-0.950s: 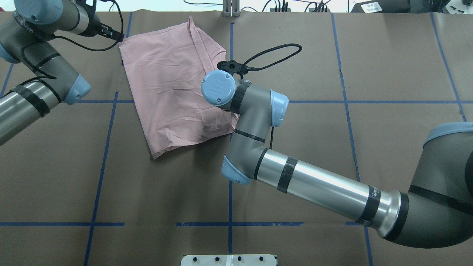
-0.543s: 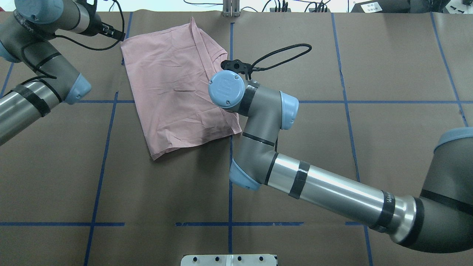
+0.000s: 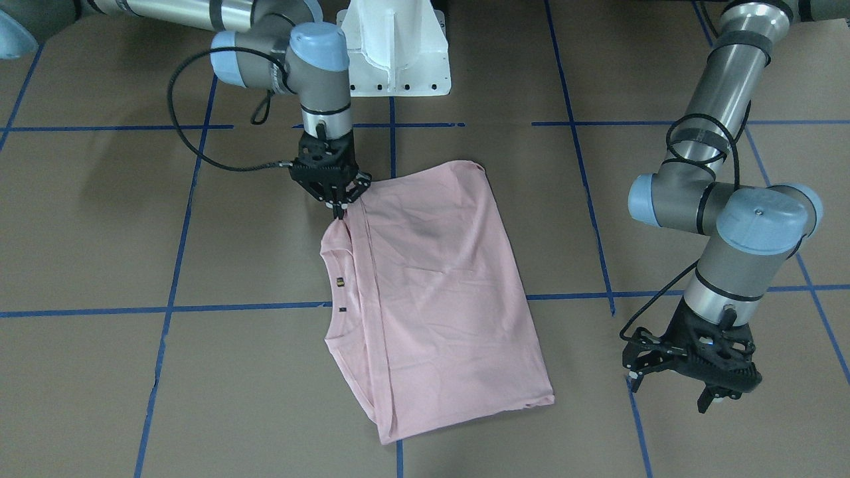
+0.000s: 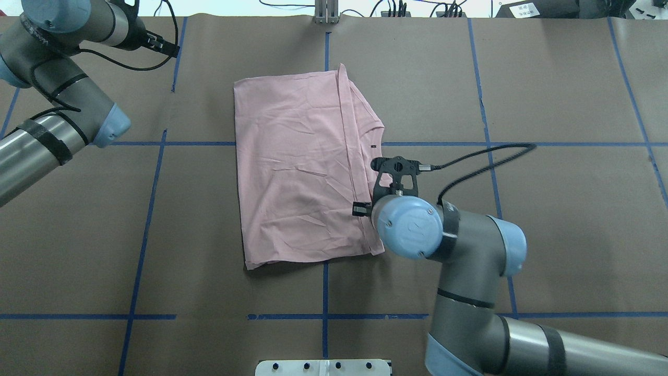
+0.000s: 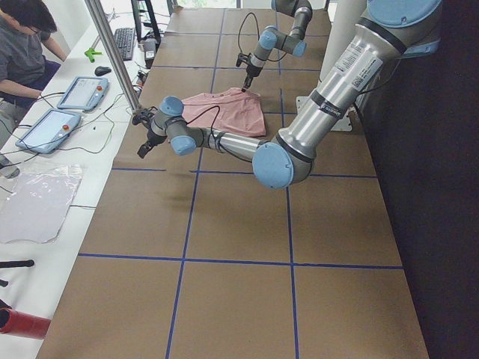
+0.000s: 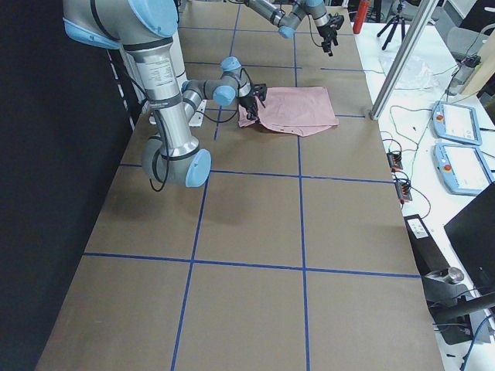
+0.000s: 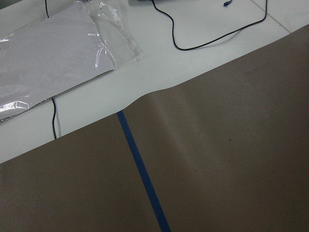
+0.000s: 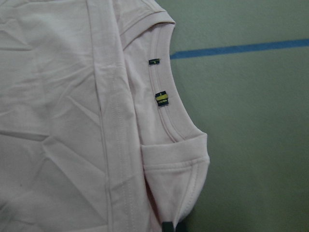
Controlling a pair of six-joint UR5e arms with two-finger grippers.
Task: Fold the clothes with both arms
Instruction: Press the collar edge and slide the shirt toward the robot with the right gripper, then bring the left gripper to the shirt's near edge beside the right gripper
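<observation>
Pink T-shirt [image 3: 438, 292] lies folded on the desk [image 3: 99, 232], plain side up, straight out from the white pedestal base [image 3: 395, 46]. Ribbed collar [image 8: 169, 116] with two small tags shows along the shirt's edge on my right side. My right hand [image 3: 339, 211] sits between base and shirt, pinched tight on the shirt corner nearest the base; cloth drawn up to a point there. My left hand [image 3: 671, 392] hangs far out from the base, off to my left, apart from the shirt, fingers spread wide, holding nothing.
</observation>
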